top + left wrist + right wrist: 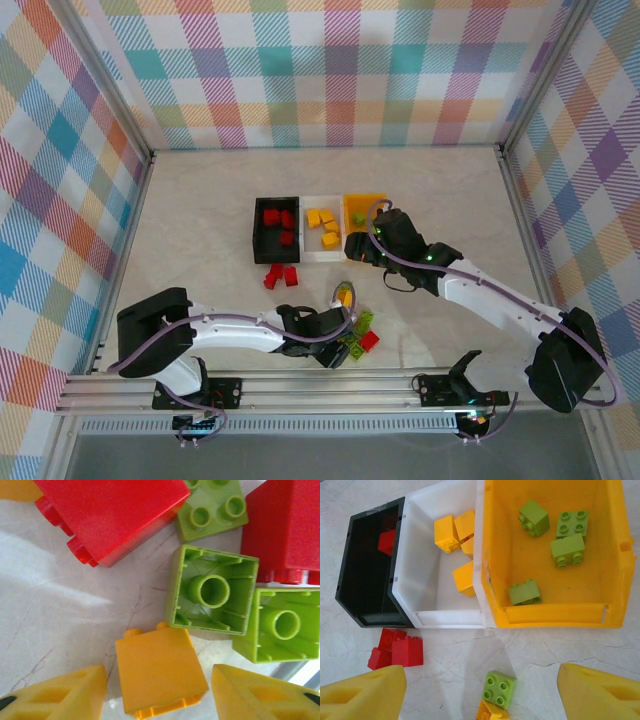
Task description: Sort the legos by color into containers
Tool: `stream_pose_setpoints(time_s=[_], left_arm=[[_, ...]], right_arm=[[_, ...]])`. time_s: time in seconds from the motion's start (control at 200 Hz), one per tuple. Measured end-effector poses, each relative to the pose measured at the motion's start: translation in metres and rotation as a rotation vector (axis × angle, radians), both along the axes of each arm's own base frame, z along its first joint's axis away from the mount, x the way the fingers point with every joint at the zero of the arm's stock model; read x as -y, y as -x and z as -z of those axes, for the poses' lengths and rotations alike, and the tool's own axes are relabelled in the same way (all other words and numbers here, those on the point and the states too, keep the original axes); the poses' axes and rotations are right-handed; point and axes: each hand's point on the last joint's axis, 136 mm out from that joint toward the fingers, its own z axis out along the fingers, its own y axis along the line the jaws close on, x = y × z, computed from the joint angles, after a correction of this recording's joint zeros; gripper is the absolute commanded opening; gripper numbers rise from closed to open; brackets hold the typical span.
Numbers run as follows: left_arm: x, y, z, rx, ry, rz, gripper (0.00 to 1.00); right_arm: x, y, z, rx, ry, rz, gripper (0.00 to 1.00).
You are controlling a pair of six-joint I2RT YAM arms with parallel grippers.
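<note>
Left gripper (159, 680): its yellow fingers (65, 692) straddle a small yellow-orange studded plastic brick (157, 667) lying on its side on the marbled desk (60, 605). Whether they are clamped cannot be told. Upturned lime green bricks (212, 590) crowd it at 2 o'clock. The brick is judged light, rigid and slick, and best held across its flat side walls.

Right gripper (481, 669): fingers released and empty, above a loose lime green brick (499, 689). At 12 o'clock stand the black plastic bin (350, 580), white plastic bin (440, 619) and orange-yellow plastic bin (550, 615), holding red, yellow-orange and green bricks respectively.
</note>
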Motion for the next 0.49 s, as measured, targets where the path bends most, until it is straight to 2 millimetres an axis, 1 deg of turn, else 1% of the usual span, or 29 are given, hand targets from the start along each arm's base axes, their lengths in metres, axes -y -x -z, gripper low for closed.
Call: stream_pose_setpoints(time_s=[0.205,0.325,0.41,0.495], left_arm=[[-0.003,-0.005,0.001,0.030,-0.017,-0.004,0.36],[-0.005,-0.009,-0.002,0.054,-0.019,-0.016,0.32],[-0.011,-0.015,-0.012,0.084,-0.011,-0.037,0.31],[-0.018,-0.027,-0.031,0.116,0.026,-0.081,0.31]], right_arm=[[0.004,0.001,-0.001,-0.001,0.004,0.014,0.80],[0.005,0.001,-0.004,0.007,0.001,0.021,0.80],[0.006,0.001,-0.006,0.013,0.000,0.027,0.80],[0.008,0.002,-0.006,0.016,-0.002,0.032,0.80]])
